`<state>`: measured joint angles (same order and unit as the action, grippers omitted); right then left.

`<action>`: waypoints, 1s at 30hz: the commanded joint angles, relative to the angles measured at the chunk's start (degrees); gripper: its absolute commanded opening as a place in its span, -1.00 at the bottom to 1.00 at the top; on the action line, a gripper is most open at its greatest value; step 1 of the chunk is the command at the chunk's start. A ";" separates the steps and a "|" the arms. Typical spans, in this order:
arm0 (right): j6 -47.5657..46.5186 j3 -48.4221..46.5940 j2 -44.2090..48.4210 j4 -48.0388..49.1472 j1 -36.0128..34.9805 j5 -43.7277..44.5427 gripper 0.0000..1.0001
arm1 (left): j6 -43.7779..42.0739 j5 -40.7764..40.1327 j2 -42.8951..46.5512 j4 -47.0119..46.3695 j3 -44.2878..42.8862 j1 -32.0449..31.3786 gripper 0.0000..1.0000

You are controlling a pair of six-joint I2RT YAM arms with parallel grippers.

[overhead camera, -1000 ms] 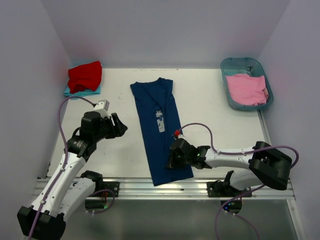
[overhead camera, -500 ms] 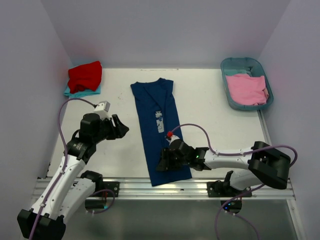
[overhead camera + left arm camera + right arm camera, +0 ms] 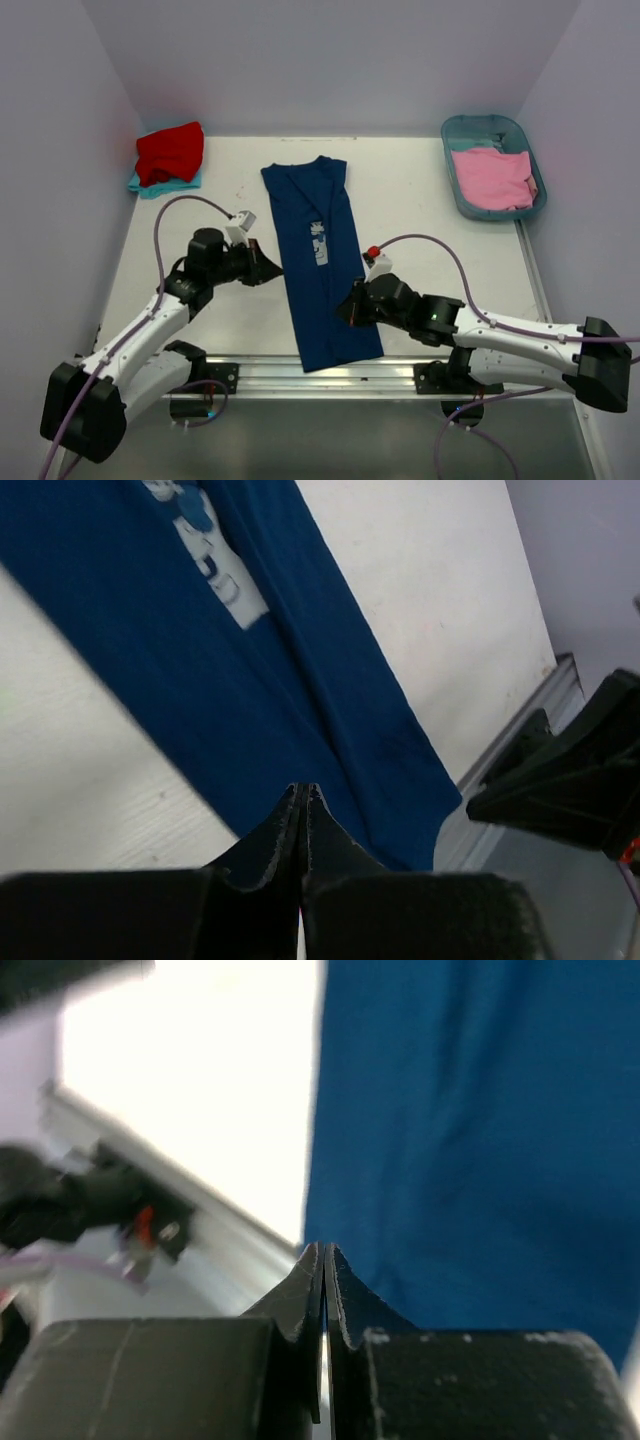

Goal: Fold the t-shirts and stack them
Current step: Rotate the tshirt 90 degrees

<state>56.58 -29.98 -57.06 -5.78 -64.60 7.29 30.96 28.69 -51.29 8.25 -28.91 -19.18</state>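
The navy t-shirt (image 3: pixel 318 250) lies as a long folded strip in the middle of the counter (image 3: pixel 420 210). The left gripper (image 3: pixel 303 790) and right gripper (image 3: pixel 324 1250) flank its near half, both pressed together and apparently empty. Closed like this, either could shove and wrinkle the strip rather than catch its edge.

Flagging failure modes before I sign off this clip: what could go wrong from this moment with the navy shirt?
1. The left gripper and right gripper are both shut at the navy t-shirt's long edges. If they descend like that, they would likely shove the cloth and spoil the lengthwise fold.
2. The shirt's near hem lies at the metal rail, so a tug toward the bases may drag it off the table.
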 commanded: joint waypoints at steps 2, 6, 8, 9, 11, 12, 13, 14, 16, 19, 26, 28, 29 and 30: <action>0.99 -5.26 2.30 -16.01 0.00 15.99 -1.00 | 7.51 6.91 -5.83 -20.27 4.64 -8.75 -1.00; 2.04 -6.32 1.51 -19.97 0.00 16.97 -1.00 | 12.97 2.00 -10.93 -30.27 8.32 -19.74 -1.00; 2.48 -5.45 1.34 -19.97 0.09 16.88 -1.00 | 15.95 -0.37 -12.16 -32.59 9.39 -25.71 -1.00; 3.09 -5.10 1.60 -19.97 0.09 16.79 -1.00 | 17.02 -1.60 -12.87 -34.77 10.18 -27.82 -1.00; 3.36 -4.22 2.04 -19.97 0.09 16.79 -1.00 | 19.73 -4.24 -15.41 -36.63 10.97 -33.62 -1.00; 3.45 -3.95 2.65 -19.97 0.09 16.97 -1.00 | 20.36 -6.43 -17.51 -37.86 11.50 -35.47 -1.00; 3.45 -3.69 2.91 -19.97 0.09 16.97 -1.00 | 20.80 -7.41 -18.84 -38.22 11.59 -38.88 -1.00; 3.37 -3.60 3.18 -20.06 0.09 17.14 -1.00 | 21.59 -8.20 -20.33 -38.13 11.68 -40.22 -1.00; 3.19 -3.60 3.88 -20.50 0.09 17.67 -1.00 | 22.73 -9.00 -24.37 -40.58 12.12 -42.77 -1.00; 2.93 -3.69 4.23 -20.94 0.09 17.94 -1.00 | 24.23 -10.49 -28.77 -43.76 12.73 -44.80 -1.00; 2.31 -3.60 3.97 -21.46 0.09 18.37 -1.00 | 24.59 -15.49 -30.81 -41.05 11.68 -46.38 -1.00; 2.40 -3.42 3.88 -21.82 0.00 18.55 -1.00 | 24.59 -17.61 -28.88 -36.13 11.24 -47.61 -1.00; 2.48 -3.25 4.06 -21.64 0.09 18.46 -1.00 | 25.11 -18.22 -28.43 -34.46 11.15 -47.97 -1.00; 2.49 -3.25 4.15 -21.64 0.09 18.46 -1.00 | 25.37 -19.01 -26.95 -32.09 11.33 -48.32 -1.00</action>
<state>58.48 -33.50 -53.56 -26.59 -64.49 23.07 55.55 14.87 -81.34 -28.25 -16.60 -66.17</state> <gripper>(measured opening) 0.008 0.005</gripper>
